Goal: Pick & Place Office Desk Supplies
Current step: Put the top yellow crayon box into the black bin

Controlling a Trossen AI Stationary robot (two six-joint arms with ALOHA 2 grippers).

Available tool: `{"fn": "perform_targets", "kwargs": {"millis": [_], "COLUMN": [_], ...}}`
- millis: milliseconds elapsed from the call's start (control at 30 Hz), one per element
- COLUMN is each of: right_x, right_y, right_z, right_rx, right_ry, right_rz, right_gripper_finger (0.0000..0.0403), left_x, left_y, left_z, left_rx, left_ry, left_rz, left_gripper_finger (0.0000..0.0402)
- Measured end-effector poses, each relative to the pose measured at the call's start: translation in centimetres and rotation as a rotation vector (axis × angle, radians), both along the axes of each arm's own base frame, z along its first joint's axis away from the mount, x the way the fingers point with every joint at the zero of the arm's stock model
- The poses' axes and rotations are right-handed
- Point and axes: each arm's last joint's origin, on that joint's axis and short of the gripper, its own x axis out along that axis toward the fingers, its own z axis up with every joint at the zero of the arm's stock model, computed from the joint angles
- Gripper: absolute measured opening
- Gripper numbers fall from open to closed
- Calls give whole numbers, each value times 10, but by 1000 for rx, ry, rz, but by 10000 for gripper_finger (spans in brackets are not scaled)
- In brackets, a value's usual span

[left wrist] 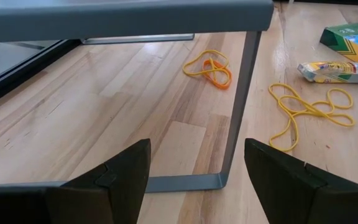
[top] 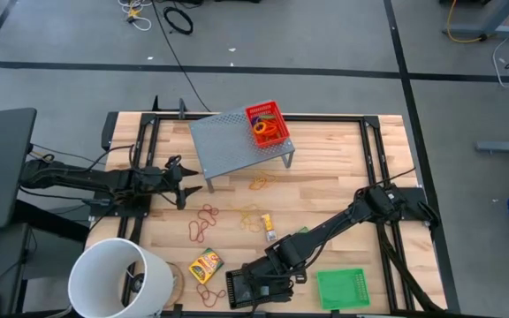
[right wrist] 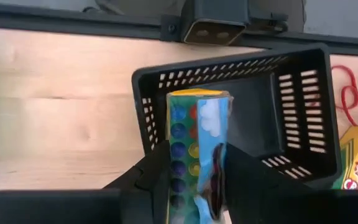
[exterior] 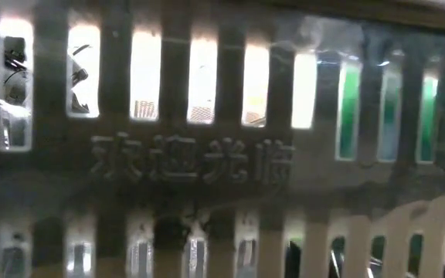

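My right gripper [top: 270, 270] is at the table's near edge, shut on a blue packet with coloured dots [right wrist: 196, 152], over the black mesh tray [top: 247, 288] [right wrist: 247, 118]. The tray's slotted wall [exterior: 207, 162] fills the low view. My left gripper [top: 184, 184] [left wrist: 194, 168] hangs open by the grey riser's left leg [left wrist: 238, 106], touching nothing. A red tray [top: 268, 124] with coloured rings stands on the riser [top: 237, 141]. The green tray [top: 341, 287], the yellow-green crayon box [top: 206, 263] and rubber bands [top: 203, 221] [left wrist: 306, 109] lie on the wood. My right gripper pinches the blue packet between its two fingers [right wrist: 151, 174], which lie on its two long sides [right wrist: 176, 155]. The packet's free end [right wrist: 197, 96] sticks out past the fingertips, over the black tray's opening. How far back it reaches cannot be seen.
A big white bucket [top: 117, 278] stands at the near left corner. A small yellow-white packet [top: 269, 228] [left wrist: 337, 71] and a teal-green packet [left wrist: 353, 37] lie mid-table. More rubber bands [top: 259, 183] [left wrist: 209, 65] lie under and near the riser.
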Motion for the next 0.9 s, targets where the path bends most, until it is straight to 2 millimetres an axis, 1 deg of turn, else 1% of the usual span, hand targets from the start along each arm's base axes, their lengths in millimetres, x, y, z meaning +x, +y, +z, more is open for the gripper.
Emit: {"fn": "perform_targets", "kwargs": {"millis": [133, 400, 500, 667, 767, 900], "right_x": [-1, 0, -1, -7, -9, -12], "right_y": [1, 0, 1, 1, 1, 1], "right_z": [0, 1, 0, -2, -2, 4], "right_rx": [13, -8, -38, -104, -140, -177], "right_ry": [10, 4, 0, 26, 32, 0], "right_rz": [-2, -72, -78, -86, -139, -172], "right_gripper_finger": [140, 207, 221, 222, 220, 220], "left_x": [0, 0, 0, 0, 0, 0], "left_y": [0, 0, 0, 0, 0, 0], "left_z": [0, 0, 0, 0, 0, 0], "left_rx": [0, -4, -5, -5, -5, -5], "left_ry": [0, 0, 1, 2, 2, 3], "left_rz": [0, -1, -2, -3, -2, -2], "left_gripper_finger": [262, 262, 262, 262, 262, 262]}}
